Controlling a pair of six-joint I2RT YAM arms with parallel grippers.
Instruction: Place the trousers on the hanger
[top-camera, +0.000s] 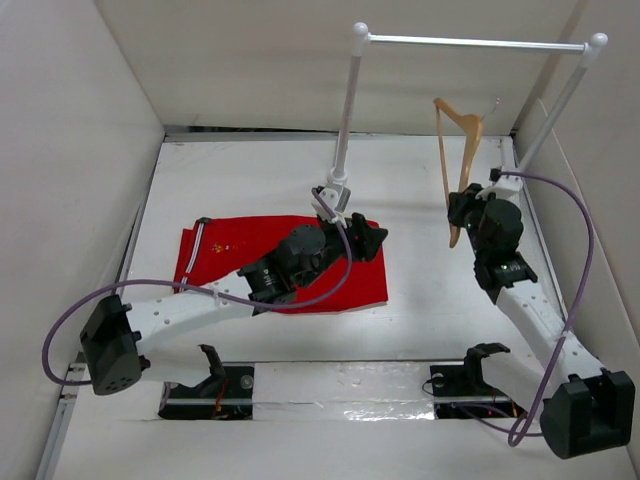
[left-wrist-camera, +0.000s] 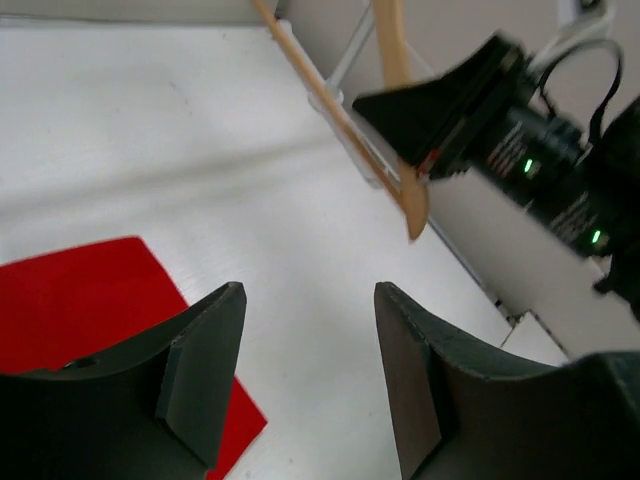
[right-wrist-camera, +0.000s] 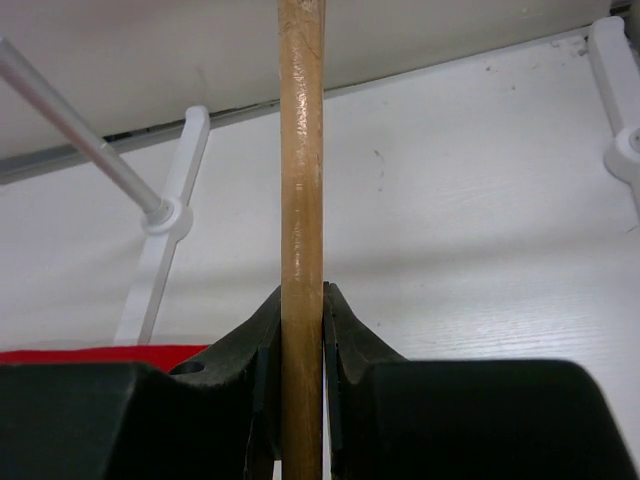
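Observation:
The red trousers (top-camera: 230, 255) lie folded flat on the table, white stripes at their left end. My left gripper (top-camera: 372, 240) hovers over their right edge, open and empty. In the left wrist view my left gripper (left-wrist-camera: 305, 345) has its jaws wide apart, with a corner of the trousers (left-wrist-camera: 70, 300) below and to the left. My right gripper (top-camera: 462, 208) is shut on the tan wooden hanger (top-camera: 458, 150) and holds it upright at the right of the table. The right wrist view shows my right gripper (right-wrist-camera: 301, 305) clamped on the hanger's bar (right-wrist-camera: 300, 150).
A white-and-metal clothes rail (top-camera: 470, 42) spans the back, with its left post (top-camera: 346, 110) just behind the trousers and its right post (top-camera: 558, 100) by the right wall. White walls enclose the table on three sides. The left post base shows in the right wrist view (right-wrist-camera: 165, 215).

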